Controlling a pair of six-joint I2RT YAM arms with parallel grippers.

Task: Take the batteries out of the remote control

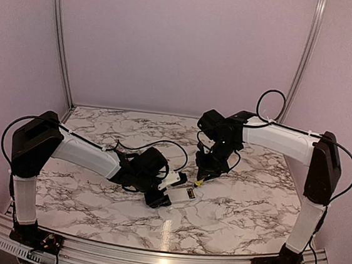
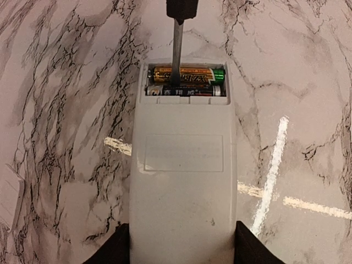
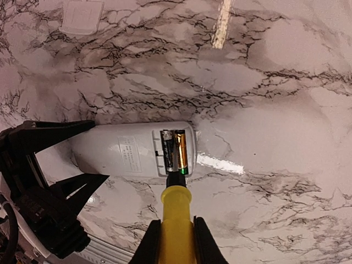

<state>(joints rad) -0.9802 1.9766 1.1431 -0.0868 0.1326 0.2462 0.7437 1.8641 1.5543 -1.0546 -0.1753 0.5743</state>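
The white remote control (image 2: 184, 181) lies back-up on the marble table, its battery recess open. Inside lie a gold battery (image 2: 187, 74) and a dark battery (image 2: 184, 89) side by side. My left gripper (image 2: 181, 250) is shut on the remote's near end, one finger (image 2: 113, 250) on each long side. My right gripper (image 3: 176, 236) is shut on a yellow-handled screwdriver (image 3: 176, 212). Its metal shaft (image 2: 176, 49) reaches into the recess and rests between the two batteries (image 3: 176, 151). In the top view the remote (image 1: 182, 194) lies between both grippers at the table's middle.
A loose white battery cover (image 3: 81, 16) lies on the marble apart from the remote; it also shows at the left edge of the left wrist view (image 2: 8, 192). Pale walls stand round the table (image 1: 243, 208).
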